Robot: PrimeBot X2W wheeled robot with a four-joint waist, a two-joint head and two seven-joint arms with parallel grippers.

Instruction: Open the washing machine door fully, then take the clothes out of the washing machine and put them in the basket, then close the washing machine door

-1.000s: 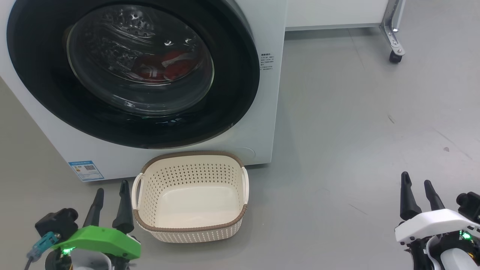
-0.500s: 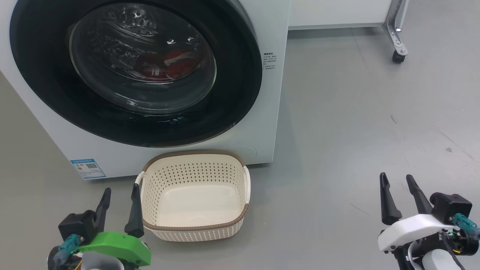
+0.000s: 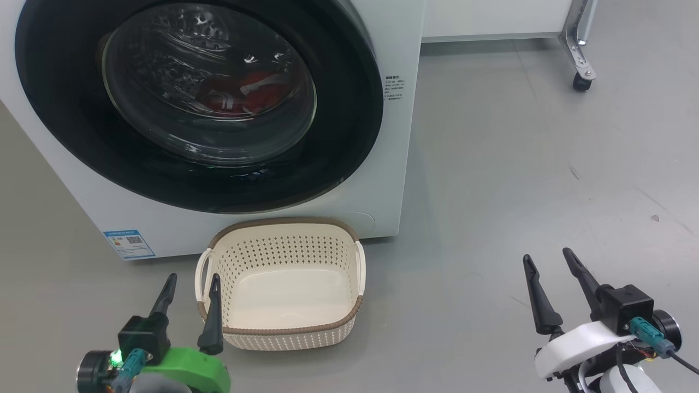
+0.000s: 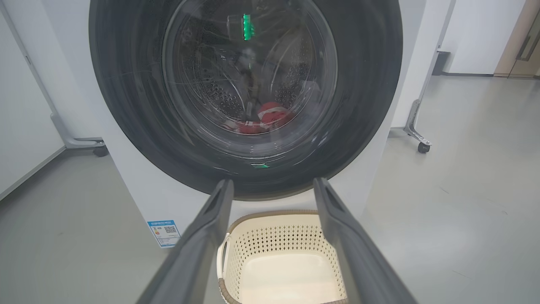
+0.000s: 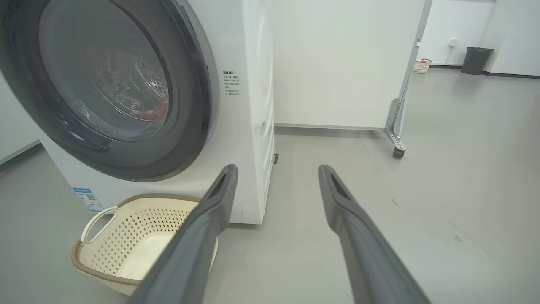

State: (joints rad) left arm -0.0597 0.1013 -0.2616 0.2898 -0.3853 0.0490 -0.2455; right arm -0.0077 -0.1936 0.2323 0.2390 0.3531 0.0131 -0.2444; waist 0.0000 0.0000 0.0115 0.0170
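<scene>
Head view: washing machine door [image 3: 349, 136], glossy black rim around a bulging glass window, shut flat against the white front-loading washing machine [image 3: 382, 180]. Behind the glass, low in the perforated steel drum [image 4: 219, 93]: red clothes [image 3: 240, 95] with white stripes, bunched in a heap. Small blue sticker [image 3: 129, 244] at the machine's lower left corner, block of printed text on the panel right of the door.

On the grey floor [image 3: 519, 164] directly before the machine, just below the door: cream perforated basket [image 3: 284, 330] with brown woven-look rim and two loop handles, upright, nothing inside.

Left gripper [image 3: 194, 277], on its green mount at the lower left, with long dark fingers spread wide and pinching nothing; inner finger crossing the basket's left handle in the head view, contact impossible to judge. From the left wrist, both fingers aimed at the door's lower rim, basket between them below.

Right gripper [image 3: 547, 254], on its white mount at the lower right, likewise spread wide and holding nothing, well apart from basket and machine, over bare floor. From the right wrist, fingers pointed past the machine's right front corner.

Beyond, at upper right: metal leg on a black caster [image 3: 580, 82].
</scene>
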